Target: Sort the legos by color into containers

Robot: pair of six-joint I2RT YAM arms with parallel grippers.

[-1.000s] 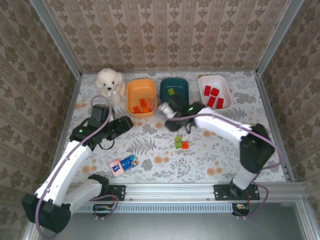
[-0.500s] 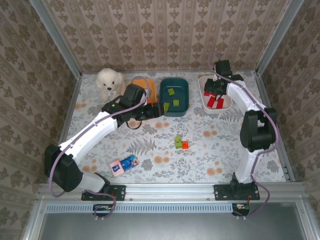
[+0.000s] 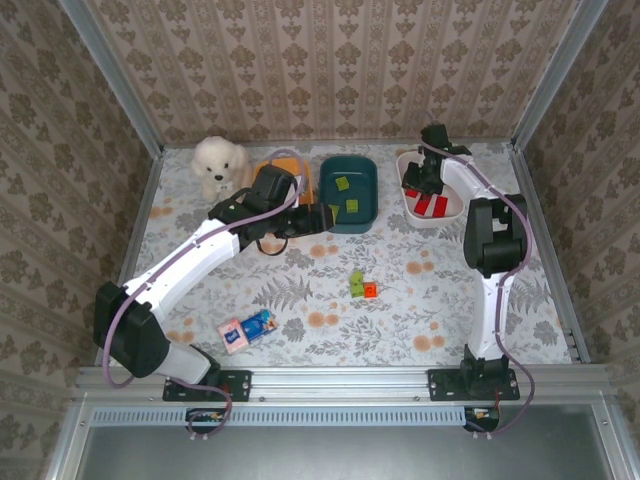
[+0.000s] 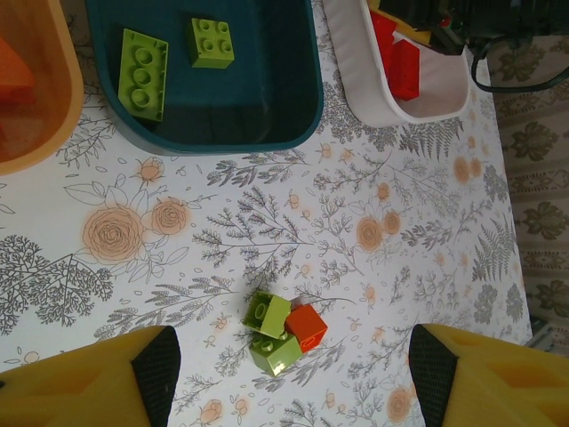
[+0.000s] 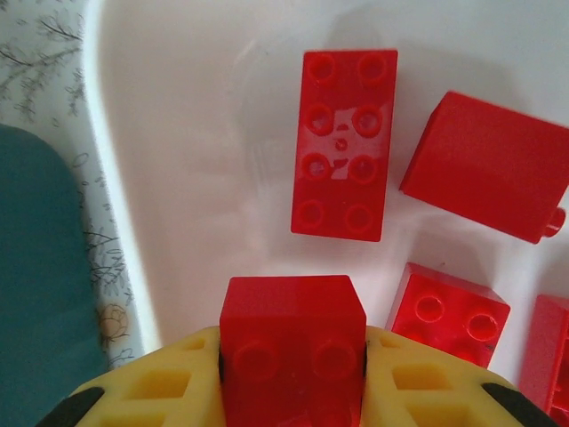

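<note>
A: Since half a sec ago, R arm's elbow has swung in toward the white tub (image 3: 452, 207), and the right gripper (image 3: 419, 183) hangs over it. L arm has reached a bit further, so the left gripper (image 3: 326, 217) sits beside the teal tub (image 3: 365, 172).
B: Jaws visible from the top cam?
A: Too small to tell. The loose cluster (image 3: 362, 286) lies well behind the right gripper.
B: L wrist cam?
A: Left gripper (image 4: 289, 378) is spread wide and empty. The loose cluster (image 4: 283, 331) is just ahead of its fingers (image 4: 89, 387): two green, one orange-red. Two green bricks (image 4: 142, 73) lie further ahead in the teal tub.
B: R wrist cam?
A: Right gripper (image 5: 293, 382) is clamped on a red brick (image 5: 293, 325), w/ white tub floor (image 5: 187, 178) ahead. Other reds (image 5: 345, 142) lie ahead & to the right.
B: Drop it, then?
A: Prob. yes. Best to open low over the bare floor ahead-left, so it doesn't bounce off the rim.
</note>
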